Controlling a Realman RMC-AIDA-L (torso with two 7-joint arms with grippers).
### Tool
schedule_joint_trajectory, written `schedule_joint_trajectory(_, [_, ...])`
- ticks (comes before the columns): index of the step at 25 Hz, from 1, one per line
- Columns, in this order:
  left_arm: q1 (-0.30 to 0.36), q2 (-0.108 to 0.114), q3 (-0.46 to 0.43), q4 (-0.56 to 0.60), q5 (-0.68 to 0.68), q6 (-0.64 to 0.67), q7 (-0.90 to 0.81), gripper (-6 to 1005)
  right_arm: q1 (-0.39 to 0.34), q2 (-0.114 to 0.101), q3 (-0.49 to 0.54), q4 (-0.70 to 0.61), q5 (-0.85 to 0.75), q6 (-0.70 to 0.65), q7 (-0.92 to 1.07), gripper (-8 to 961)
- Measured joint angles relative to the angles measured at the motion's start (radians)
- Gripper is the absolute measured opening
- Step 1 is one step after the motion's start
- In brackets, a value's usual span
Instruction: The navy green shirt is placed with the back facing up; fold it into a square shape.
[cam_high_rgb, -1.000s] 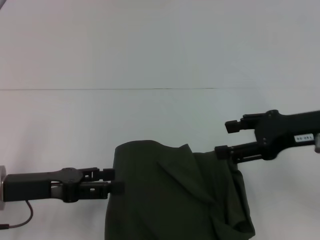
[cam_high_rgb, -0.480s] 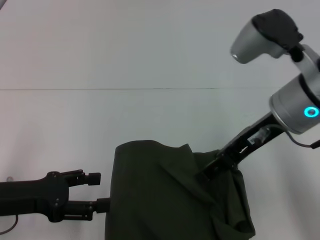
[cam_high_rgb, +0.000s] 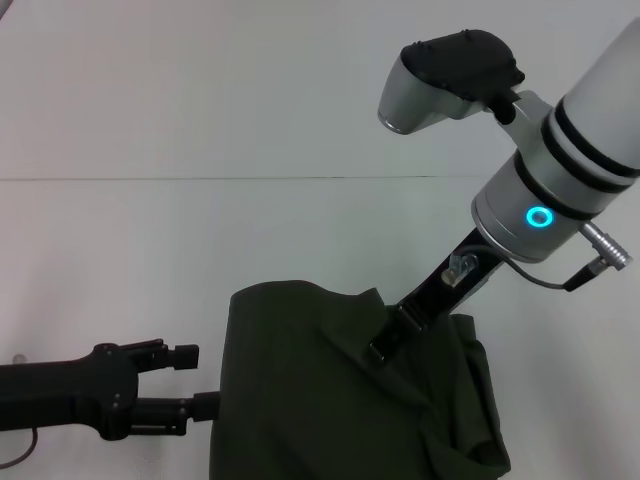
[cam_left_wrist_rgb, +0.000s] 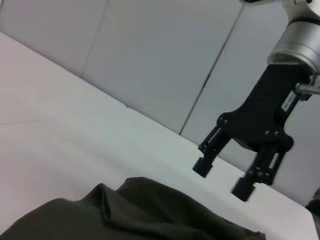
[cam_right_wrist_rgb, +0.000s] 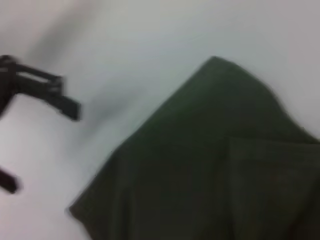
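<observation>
One dark olive-green cotton shirt (cam_high_rgb: 340, 400) before you: plain side up, folded into rumpled bundle on white table (cam_high_rgb: 120, 250). Right gripper (cam_left_wrist_rgb: 222, 174) above it, fingers apart, empty. Left gripper (cam_high_rgb: 195, 380) beside shirt's edge, spread, empty.

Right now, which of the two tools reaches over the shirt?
The right tool, angled down, open, above the navy green shirt; the left tool sits beside its edge, over the table.

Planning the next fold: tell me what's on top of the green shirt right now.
A folded flap lies across the shirt, bunched at its right side. The right hand hangs open just above it, apart from the cloth. The left hand sits open beside its left edge. Anything beneath the cloth is covered.
</observation>
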Motion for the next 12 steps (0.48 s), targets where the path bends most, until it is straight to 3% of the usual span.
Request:
schedule_joint_trajectory(5, [0.003,0.0,0.003,0.006,0.0,-0.019,-0.039,903,0.038,0.006,-0.052,0.046,-0.109,0.057,0.073,864])
schedule_joint_trajectory(12, [0.006,0.0,0.01,0.052,0.047,-0.016,-0.012,902,0.08,0.015,-0.133,0.115,-0.087,0.116,0.159,862])
